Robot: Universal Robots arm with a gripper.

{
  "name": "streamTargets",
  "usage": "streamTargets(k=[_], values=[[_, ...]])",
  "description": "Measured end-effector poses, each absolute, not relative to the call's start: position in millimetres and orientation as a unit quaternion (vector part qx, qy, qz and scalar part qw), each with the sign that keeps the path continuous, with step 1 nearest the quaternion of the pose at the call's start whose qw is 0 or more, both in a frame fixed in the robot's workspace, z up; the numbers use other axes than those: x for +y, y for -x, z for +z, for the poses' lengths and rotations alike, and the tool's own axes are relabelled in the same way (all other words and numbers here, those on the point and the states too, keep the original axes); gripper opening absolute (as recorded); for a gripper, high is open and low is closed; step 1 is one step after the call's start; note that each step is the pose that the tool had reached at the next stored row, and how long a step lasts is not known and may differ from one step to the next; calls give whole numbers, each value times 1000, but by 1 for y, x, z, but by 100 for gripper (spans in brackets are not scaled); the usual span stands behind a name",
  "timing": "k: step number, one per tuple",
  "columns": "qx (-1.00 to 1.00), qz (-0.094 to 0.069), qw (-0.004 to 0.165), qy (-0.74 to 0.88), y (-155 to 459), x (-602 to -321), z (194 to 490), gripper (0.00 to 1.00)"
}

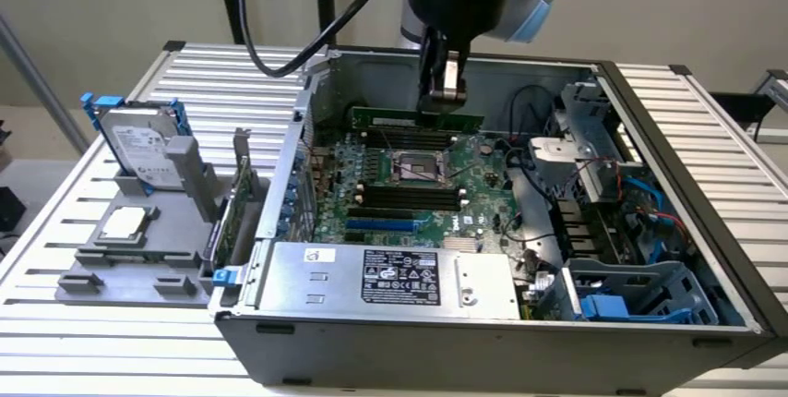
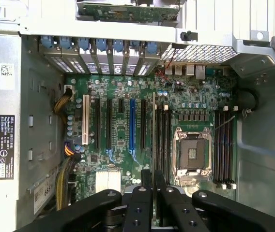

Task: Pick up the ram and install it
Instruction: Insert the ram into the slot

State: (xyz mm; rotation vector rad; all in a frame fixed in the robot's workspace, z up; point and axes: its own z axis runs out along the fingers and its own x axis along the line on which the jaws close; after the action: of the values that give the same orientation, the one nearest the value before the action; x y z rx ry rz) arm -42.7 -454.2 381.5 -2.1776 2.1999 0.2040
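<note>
Figure: open computer on the bench, seen from the exterior view and from my wrist.

(a) Ribbed silver aluminium table [image 1: 708, 148], carrying all the rest.

(b) Grey steel tower case [image 1: 493, 346], lying on its side with the panel off.

(c) Green motherboard [image 1: 369, 171] on the case floor. Its long black memory slots [image 1: 407, 198] run in rows on either side of the square metal processor socket [image 1: 416, 166].

(d) Silver boxed power supply [image 1: 394, 277] with a black label, against the near wall of the case.

(e) Grey plastic parts stand [image 1: 136, 254], on the table just beside the case at the exterior view's left. It holds an upright silver hard drive in a blue frame [image 1: 138, 148], a green expansion card with a metal bracket [image 1: 243, 196] set on edge, and a small square silver processor chip [image 1: 124, 223] lying flat.

(f) My black claw [image 1: 440, 106], reaching down into the case from above. It is nearly closed, and the two fingers [image 2: 147, 186] pinch the ram [image 1: 412, 120], a long, thin green circuit stick.

(g) The ram hangs level in my grip by its upper edge, lengthwise across the board. It sits above the board, on the power supply's side of the socket (I cannot tell which slot it stands over, nor whether its lower edge touches one)
</note>
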Motion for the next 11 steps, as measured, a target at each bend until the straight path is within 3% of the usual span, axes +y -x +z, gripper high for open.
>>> streamTargets(k=[11], values=[[710, 66, 20, 701, 36, -438, 362, 13]])
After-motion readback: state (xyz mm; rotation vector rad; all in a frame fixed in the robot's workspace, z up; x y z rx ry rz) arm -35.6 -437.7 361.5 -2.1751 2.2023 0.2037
